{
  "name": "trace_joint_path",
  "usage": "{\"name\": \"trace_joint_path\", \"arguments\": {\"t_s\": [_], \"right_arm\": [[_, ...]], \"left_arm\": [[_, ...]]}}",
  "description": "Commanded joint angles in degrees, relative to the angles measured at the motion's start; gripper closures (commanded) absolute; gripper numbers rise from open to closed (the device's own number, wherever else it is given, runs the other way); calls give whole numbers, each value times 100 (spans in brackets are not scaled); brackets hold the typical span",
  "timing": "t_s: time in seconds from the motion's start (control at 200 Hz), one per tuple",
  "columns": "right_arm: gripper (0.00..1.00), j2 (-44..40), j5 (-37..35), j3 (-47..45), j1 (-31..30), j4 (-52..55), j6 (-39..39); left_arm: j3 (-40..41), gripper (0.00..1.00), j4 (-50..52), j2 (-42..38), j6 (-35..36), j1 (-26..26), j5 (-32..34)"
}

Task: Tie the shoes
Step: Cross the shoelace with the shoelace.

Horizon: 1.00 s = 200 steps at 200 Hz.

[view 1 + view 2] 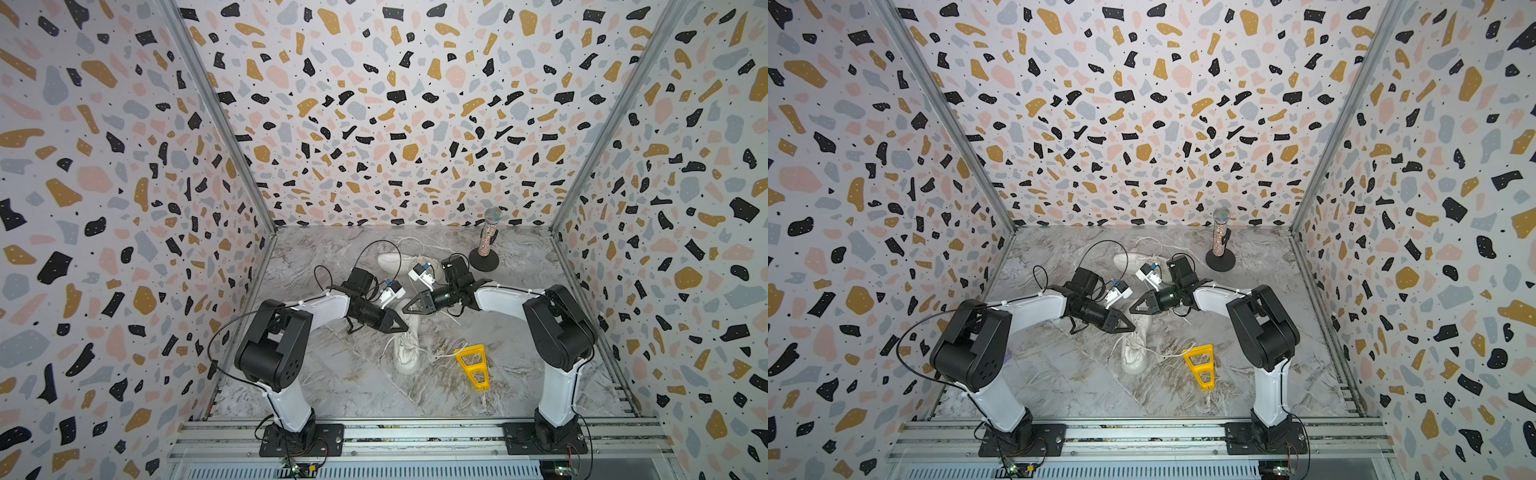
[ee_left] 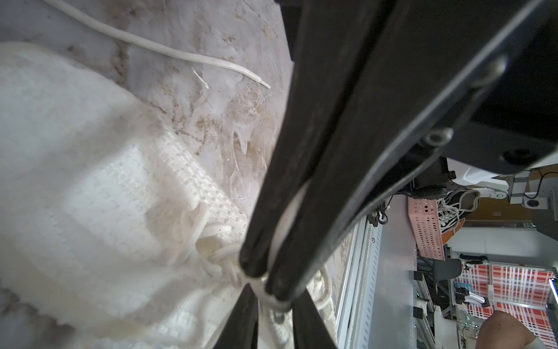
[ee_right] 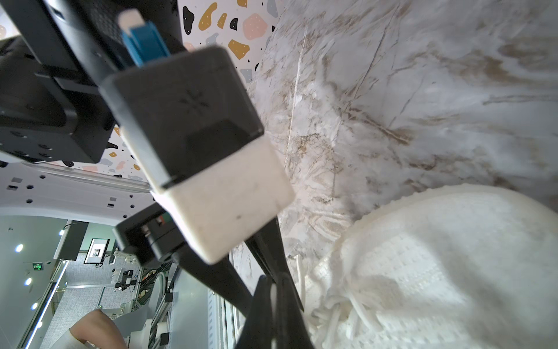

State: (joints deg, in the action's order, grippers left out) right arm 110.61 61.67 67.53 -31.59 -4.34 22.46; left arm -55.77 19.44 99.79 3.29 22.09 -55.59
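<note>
The left gripper point(image 2: 265, 282) is pinched nearly closed on a strand of white lace point(image 2: 273, 299) above the nearer white knit low-top sneaker point(image 1: 405, 355), lying on the grey marbled tabletop point(image 1: 332, 374); the second white sneaker point(image 1: 395, 259) sits behind. The right gripper point(image 1: 405, 309) is clenched just beside it, though whether it holds lace is too blurred to say. A pull could slip the thin strand free, or drag the light shoe instead.
</note>
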Motion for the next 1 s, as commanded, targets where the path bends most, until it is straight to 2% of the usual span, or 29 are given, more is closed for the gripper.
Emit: {"name": "trace_joint_path", "arguments": {"t_s": [0.0,0.345,0.601,0.816,0.901,0.996], "right_arm": [[100,-251,16,156,13,-18,-16],[100,-247,35,123,-31,16,-54],[100,-386,-107,123,-23,627,-709],[73,-695,-274,161,19,1556,-1610],[68,-826,-367,168,52,1853,-1933],[68,-915,-440,114,57,1887,-2017]], "left_arm": [[-110,78,91,92,102,63,-184],[-145,88,36,81,93,86,-171],[-136,97,21,-55,93,3,-281],[-86,100,-25,-82,141,-95,-346],[-79,100,-28,-90,205,-95,-348],[-75,100,-33,-91,267,-93,-361]]}}
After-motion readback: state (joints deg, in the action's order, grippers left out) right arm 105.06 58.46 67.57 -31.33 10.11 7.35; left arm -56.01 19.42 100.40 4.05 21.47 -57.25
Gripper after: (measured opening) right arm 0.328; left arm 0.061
